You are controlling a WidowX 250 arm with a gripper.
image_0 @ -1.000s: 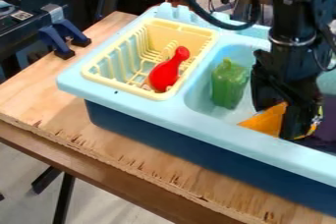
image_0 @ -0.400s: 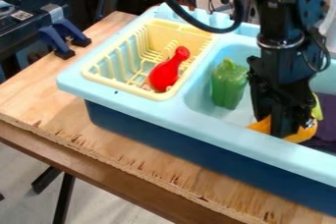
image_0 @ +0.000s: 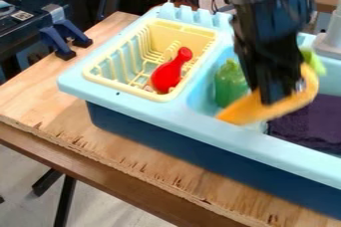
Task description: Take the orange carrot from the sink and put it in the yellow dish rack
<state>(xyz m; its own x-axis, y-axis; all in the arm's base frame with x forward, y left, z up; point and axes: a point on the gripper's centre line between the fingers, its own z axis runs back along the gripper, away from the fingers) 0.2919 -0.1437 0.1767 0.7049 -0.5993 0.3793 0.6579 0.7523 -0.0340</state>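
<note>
While the gripper (image_0: 271, 96) hung over the sink (image_0: 279, 150), it was clamped around the middle of the orange toy (image_0: 245, 110), one end of which showed in front of the pepper (image_0: 230, 85). The toy looked light, stiff, smooth and hardly fragile; being long, it would probably swivel if pinched off-centre, so a crosswise hold at mid-length seemed best.

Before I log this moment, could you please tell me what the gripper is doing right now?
Gripper: closed on the long orange thing, holding it over the sink.
</note>
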